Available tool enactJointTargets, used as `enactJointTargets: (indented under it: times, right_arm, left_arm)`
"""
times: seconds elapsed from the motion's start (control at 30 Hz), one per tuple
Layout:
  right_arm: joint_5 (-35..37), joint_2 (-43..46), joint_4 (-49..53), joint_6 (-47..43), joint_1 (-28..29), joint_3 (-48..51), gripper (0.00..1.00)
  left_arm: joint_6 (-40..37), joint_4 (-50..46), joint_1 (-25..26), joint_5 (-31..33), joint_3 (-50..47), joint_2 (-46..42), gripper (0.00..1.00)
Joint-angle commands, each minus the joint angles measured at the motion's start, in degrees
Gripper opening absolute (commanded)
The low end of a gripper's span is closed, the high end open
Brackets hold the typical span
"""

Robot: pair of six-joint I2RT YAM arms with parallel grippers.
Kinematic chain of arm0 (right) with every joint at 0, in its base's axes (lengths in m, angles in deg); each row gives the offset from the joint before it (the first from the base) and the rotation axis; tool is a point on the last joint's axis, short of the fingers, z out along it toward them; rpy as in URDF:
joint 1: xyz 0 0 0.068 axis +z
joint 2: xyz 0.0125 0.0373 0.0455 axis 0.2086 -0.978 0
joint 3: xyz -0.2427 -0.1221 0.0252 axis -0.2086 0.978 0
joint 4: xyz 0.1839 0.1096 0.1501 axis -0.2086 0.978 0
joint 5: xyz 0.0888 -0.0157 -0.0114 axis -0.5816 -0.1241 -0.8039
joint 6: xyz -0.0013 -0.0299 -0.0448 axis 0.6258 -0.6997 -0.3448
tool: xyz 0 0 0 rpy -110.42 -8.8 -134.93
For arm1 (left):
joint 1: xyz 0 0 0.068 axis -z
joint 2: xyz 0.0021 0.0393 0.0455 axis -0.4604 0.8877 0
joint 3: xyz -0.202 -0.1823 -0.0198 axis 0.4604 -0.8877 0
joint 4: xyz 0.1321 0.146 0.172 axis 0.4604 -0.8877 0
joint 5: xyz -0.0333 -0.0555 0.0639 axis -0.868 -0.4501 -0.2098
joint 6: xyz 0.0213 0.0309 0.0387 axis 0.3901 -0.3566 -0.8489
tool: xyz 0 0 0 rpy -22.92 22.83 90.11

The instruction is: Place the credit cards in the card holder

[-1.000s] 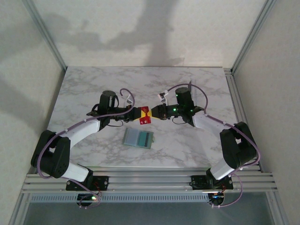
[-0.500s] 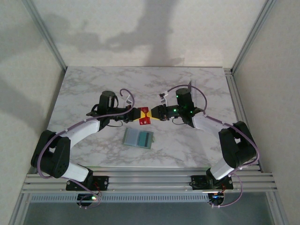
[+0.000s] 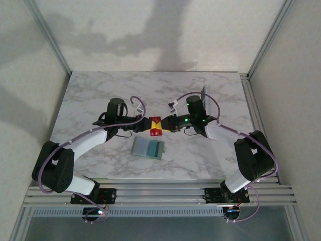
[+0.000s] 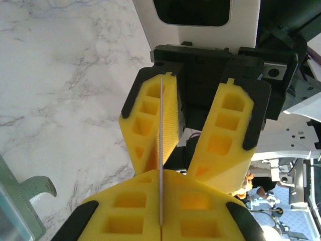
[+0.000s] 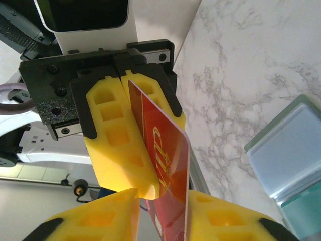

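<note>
Top external view: the two arms meet over the middle of the marble surface (image 3: 100, 90), and a red card (image 3: 156, 125) with a yellow mark is held in the air between the left hand (image 3: 148, 124) and the right hand (image 3: 164, 124). Just nearer the arm bases, the grey-green card holder (image 3: 149, 148) lies open and flat on the surface, apart from both hands. It shows a pale blue face on its left half and a teal one on its right; whether each is a card or a pocket cannot be told from here.

Left wrist view: the left hand (image 4: 161, 175) is clamped tight on the card, which shows edge-on as a thin line. Facing it, the right hand (image 4: 179, 160) has its yellow fingers (image 4: 228, 130) spread in a V, with the card lying against one of them and a gap to the other. A corner of the holder (image 4: 20, 206) shows at the lower left.

Right wrist view: the right hand (image 5: 165, 201) is spread around the red card (image 5: 168, 150), which the left hand (image 5: 155, 181) pinches. The holder (image 5: 288, 160) lies on the surface to the right, pale blue above teal.
</note>
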Motion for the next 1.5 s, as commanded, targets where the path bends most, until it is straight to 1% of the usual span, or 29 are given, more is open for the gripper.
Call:
enactJointTargets:
  times: [0.0,0.1,0.13,0.2,0.23,0.27,0.33,0.4,0.5,0.53,0.57,0.6,0.63,0.73,0.77,0.8,0.83,0.9,0.97,1.0,1.1,1.13,1.23,1.4,1.47]
  right_arm:
    - [-1.4,2.2,0.9,-2.0,0.4,-0.9,0.23]
    - [-1.3,2.1,1.2,-1.9,0.1,-1.0,0.19]
    - [-1.0,2.4,1.2,-1.8,0.0,-0.8,0.21]
    - [-0.2,3.0,1.2,-1.9,-0.2,-0.3,0.34]
    - [-0.3,3.1,1.1,-2.2,-0.2,-0.2,0.34]
    - [-0.5,3.1,1.3,-2.3,-0.4,-0.2,0.32]
    - [-1.3,2.9,1.5,-2.2,-0.6,-0.4,0.23]
    - [-1.3,3.2,1.2,-1.9,-0.7,0.1,0.17]
    - [-1.4,3.1,0.3,-1.8,-0.7,0.5,0.02]
    - [-1.6,2.8,0.1,-1.6,-0.7,0.4,0.0]
    - [-1.7,2.7,0.1,-1.4,-0.7,0.4,0.0]
    - [-1.5,2.7,0.1,-1.1,-0.7,0.5,0.0]
    - [-1.0,2.8,0.1,-0.8,-0.7,0.7,0.0]
    - [0.8,2.7,0.5,0.1,-0.5,1.4,0.0]
    - [1.5,2.7,0.4,0.6,-0.5,1.9,0.0]
    - [2.9,2.8,0.2,1.3,-0.2,2.6,0.02]
    - [4.7,2.9,0.6,1.7,0.2,3.2,0.02]
    - [8.6,2.7,0.4,2.8,1.3,4.8,0.0]
    - [10.9,1.6,-1.2,4.3,2.1,6.5,0.0]
    - [12.1,0.5,-1.6,5.2,2.3,7.0,0.0]
    - [12.0,-3.7,-5.2,7.8,3.4,8.2,0.0]
    - [12.6,-4.6,-6.1,8.4,3.8,8.6,0.0]
    - [13.8,-8.0,-7.4,9.6,5.0,8.6,0.0]
    - [15.4,-12.1,-9.2,12.1,5.5,9.5,0.0]
    - [14.7,-13.5,-10.0,12.2,5.6,9.2,0.0]
  left_arm:
    - [-3.5,-2.4,0.5,-1.6,2.1,-1.3,0.0]
    - [-3.8,-2.8,0.4,-1.0,2.0,-0.4,0.0]
    - [-3.7,-2.8,0.3,-1.1,2.0,-0.2,0.0]
    - [-4.0,-3.4,-0.1,-1.0,1.9,-0.1,0.0]
    - [-4.2,-3.7,-0.3,-0.8,1.8,-0.1,0.0]
    - [-4.3,-3.6,-0.4,-0.6,1.5,-0.3,0.01]
    - [-4.0,-3.2,-0.7,-0.3,1.1,-0.4,0.01]
    - [-3.5,-2.8,-0.9,-0.2,1.0,-0.2,0.01]
    - [-3.7,-2.9,-1.2,-0.2,1.1,0.1,0.01]
    - [-3.6,-2.9,-1.2,0.0,1.0,0.2,0.02]
    - [-3.6,-3.0,-1.2,0.4,1.2,0.3,0.03]
    - [-3.7,-3.5,-1.3,0.8,1.4,0.5,0.07]
    - [-3.9,-4.5,-1.5,1.5,1.7,0.7,0.14]
    - [-5.9,-9.7,-2.2,5.9,2.1,0.5,0.41]
    - [-6.7,-12.2,-2.5,9.0,2.0,0.3,0.51]
    - [-7.4,-15.0,-2.9,13.4,2.1,0.1,0.58]
    - [-7.7,-16.9,-3.1,16.6,2.0,-0.1,0.6]
    - [-7.5,-18.4,-3.7,19.7,0.9,-0.5,0.62]
    - [-7.1,-19.0,-3.8,21.9,-0.5,-1.4,0.63]
    - [-7.2,-20.2,-3.8,24.7,-1.0,-2.0,0.64]
    - [-8.2,-24.7,-3.8,33.9,-1.7,-2.9,0.65]
    - [-8.2,-25.4,-3.8,35.6,-2.0,-2.9,0.65]
    - [-7.8,-25.3,-3.8,36.9,-4.4,-2.5,0.64]
    - [-4.3,-22.1,-3.8,38.0,-7.8,-0.4,0.53]
    - [-3.7,-21.5,-3.8,38.8,-8.8,0.2,0.5]
